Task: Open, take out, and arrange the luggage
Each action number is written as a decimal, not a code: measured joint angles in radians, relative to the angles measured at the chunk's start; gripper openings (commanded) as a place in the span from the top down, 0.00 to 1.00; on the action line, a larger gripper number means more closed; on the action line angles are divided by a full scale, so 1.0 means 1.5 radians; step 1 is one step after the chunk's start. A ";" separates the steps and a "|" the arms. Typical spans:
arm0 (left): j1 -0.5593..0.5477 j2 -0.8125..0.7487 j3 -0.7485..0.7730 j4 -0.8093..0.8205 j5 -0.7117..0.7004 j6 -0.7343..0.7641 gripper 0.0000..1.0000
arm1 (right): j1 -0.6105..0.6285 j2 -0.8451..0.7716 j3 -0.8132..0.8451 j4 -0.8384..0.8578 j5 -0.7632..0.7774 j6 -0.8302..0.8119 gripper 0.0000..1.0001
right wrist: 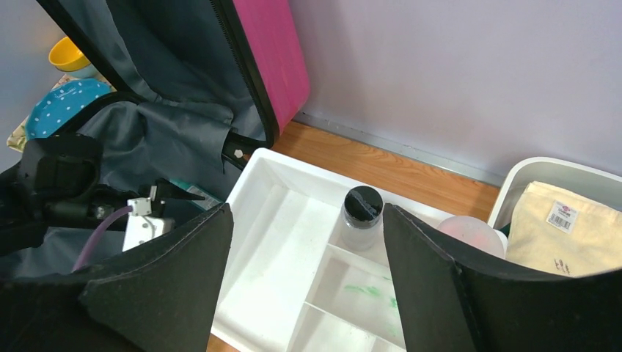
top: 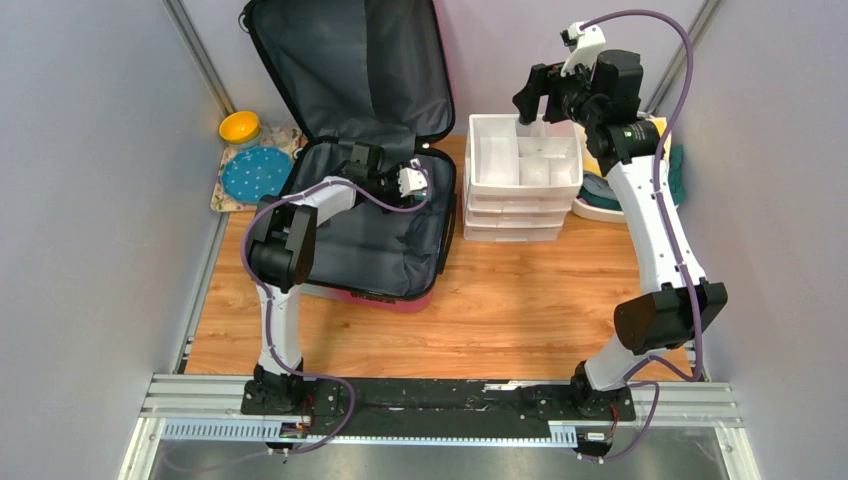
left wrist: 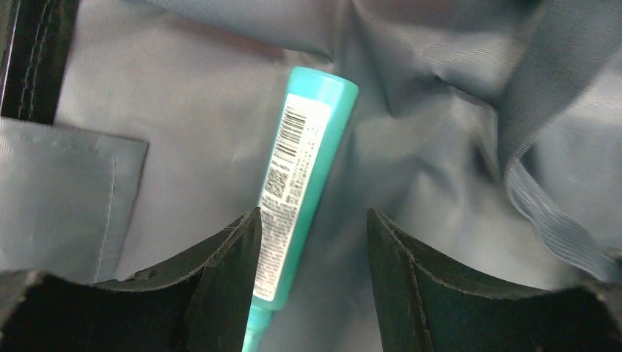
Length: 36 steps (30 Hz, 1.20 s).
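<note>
Wood worktop (top: 520,300) carries everything beyond the arm bases. On its left side the luggage (top: 385,255) lies open, base flat and lid (top: 350,70) propped upright at the back wall, so the opening step looks done. The left gripper (left wrist: 312,220) is down in the grey lining, jaws spread either side of a teal tube (left wrist: 304,161) lying on the fabric. The tube sits close against one finger with a gap to the other, so I judge it not yet pinched.

On the right, the right gripper (right wrist: 308,213) hangs spread and empty above the white organiser (right wrist: 275,249). A small black-capped bottle (right wrist: 362,216) stands in one of its compartments, and not all the others in view look unfilled. Just past it, a white basin (right wrist: 543,169) holds a cloth bag (right wrist: 565,227).

Unpacking seems well under way. The tube at least is left to lift out and place, and whether more hides in the lining folds I cannot tell.
</note>
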 measured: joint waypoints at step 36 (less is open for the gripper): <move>-0.033 -0.025 0.086 -0.008 -0.101 -0.248 1.00 | 0.000 -0.060 -0.069 -0.011 -0.066 -0.016 0.20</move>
